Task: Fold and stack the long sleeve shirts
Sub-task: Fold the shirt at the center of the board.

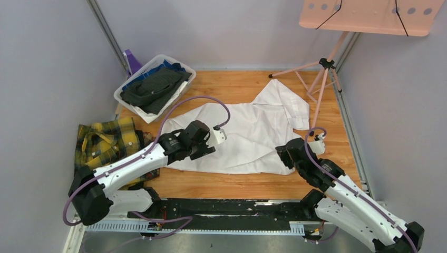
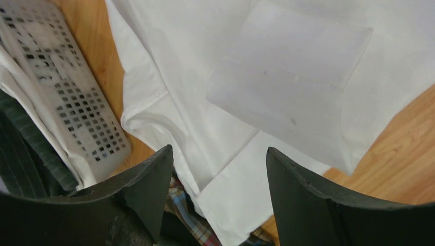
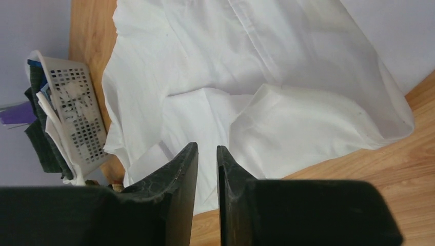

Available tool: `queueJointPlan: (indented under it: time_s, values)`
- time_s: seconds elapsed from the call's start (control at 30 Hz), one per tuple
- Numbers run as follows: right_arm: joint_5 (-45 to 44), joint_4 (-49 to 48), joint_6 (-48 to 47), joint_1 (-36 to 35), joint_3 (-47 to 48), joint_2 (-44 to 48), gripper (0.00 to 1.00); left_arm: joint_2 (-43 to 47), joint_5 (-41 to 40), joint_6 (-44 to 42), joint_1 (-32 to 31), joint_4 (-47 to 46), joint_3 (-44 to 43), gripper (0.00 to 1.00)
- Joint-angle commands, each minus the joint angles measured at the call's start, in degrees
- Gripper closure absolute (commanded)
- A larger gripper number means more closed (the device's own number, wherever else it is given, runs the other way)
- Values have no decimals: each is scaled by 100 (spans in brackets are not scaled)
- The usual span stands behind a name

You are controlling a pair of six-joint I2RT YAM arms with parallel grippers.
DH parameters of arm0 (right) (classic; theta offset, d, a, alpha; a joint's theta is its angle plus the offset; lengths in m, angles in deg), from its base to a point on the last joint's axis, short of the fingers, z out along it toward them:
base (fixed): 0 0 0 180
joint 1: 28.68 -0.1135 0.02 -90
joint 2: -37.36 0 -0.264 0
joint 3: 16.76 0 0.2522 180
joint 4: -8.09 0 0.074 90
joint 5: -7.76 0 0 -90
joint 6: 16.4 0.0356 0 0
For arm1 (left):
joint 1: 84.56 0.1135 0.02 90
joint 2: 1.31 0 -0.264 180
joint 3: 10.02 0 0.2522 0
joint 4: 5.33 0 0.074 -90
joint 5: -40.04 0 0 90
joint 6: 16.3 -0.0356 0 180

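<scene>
The white long sleeve shirt lies spread out across the middle of the wooden table, collar toward the back right. The yellow-and-green plaid shirt lies crumpled at the table's left edge. My left gripper hovers over the white shirt's left end. In the left wrist view it is open and empty above the white cloth. My right gripper is over the shirt's near right corner. In the right wrist view its fingers stand almost together with nothing between them, above the white shirt.
A white basket of dark clothes stands at the back left, seen also in the left wrist view and the right wrist view. A pink tripod stand is at the back right. A bit of checked cloth peeks out under the shirt's edge.
</scene>
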Motion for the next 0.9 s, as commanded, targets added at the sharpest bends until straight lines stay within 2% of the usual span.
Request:
queueJointPlan:
  time_s: [0.0,0.1,0.2,0.27,0.33,0.4,0.53,0.67,0.87]
  values:
    - [42,-440,-564,175,587,-686,77,629,-57,797,25,672,-22,25]
    - [358,-843,-927,308,799,-1398,75,733,-150,850,102,675,7,22]
    - [635,-1264,-1211,430,1049,-2052,74,622,57,1018,132,586,-309,9]
    - [787,-1389,-1359,538,1188,-2489,75,471,886,1223,130,596,-800,2]
    - [1158,-1422,-1444,762,1269,-2882,81,238,1536,1318,118,559,-953,0]
    - [1465,-1414,-1471,934,1231,-3138,86,-42,1853,1249,31,450,-905,0]
    - [1928,-1410,-1253,1258,761,-3061,92,-442,1557,933,-365,-209,-409,0]
    - [2132,-1531,-1151,1536,272,-2737,95,-838,1306,887,-670,-442,-187,0]
    - [2518,-1733,-1427,1890,61,-2793,100,-1342,275,-169,-871,-944,82,0]
